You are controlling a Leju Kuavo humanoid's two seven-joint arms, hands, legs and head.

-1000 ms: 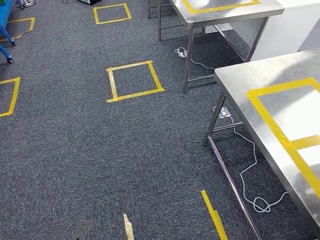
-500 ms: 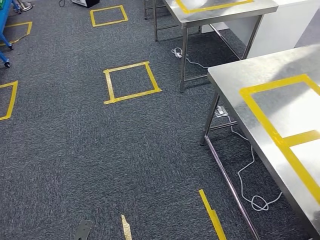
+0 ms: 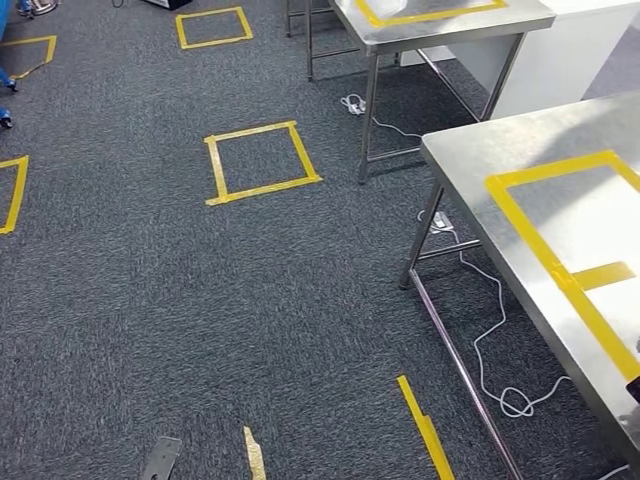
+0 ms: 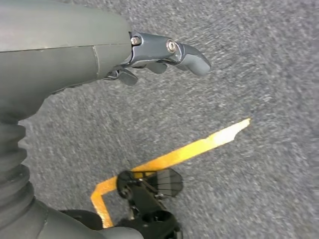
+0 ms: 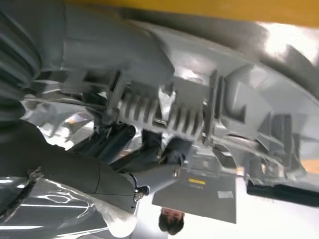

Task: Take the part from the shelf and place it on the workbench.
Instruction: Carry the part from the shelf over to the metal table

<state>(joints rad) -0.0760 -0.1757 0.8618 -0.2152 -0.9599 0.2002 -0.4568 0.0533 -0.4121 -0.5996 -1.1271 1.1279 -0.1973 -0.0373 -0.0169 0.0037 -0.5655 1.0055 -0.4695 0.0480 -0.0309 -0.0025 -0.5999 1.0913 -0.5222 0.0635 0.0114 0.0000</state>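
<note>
While the left hand (image 4: 161, 52) hangs empty, the right hand (image 5: 150, 164) grips the part (image 5: 211, 114) — over the workbench (image 3: 483, 150)

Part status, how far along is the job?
Pickup looks done: the right hand grips the grey part. In hand: carrying it beside the workbench with yellow tape. Left: setting it on the steel top. The left hand hangs over carpet, holding nothing.

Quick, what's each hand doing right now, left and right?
Left hand: open, holding nothing, above the carpet.
Right hand: holding the grey part.
</note>
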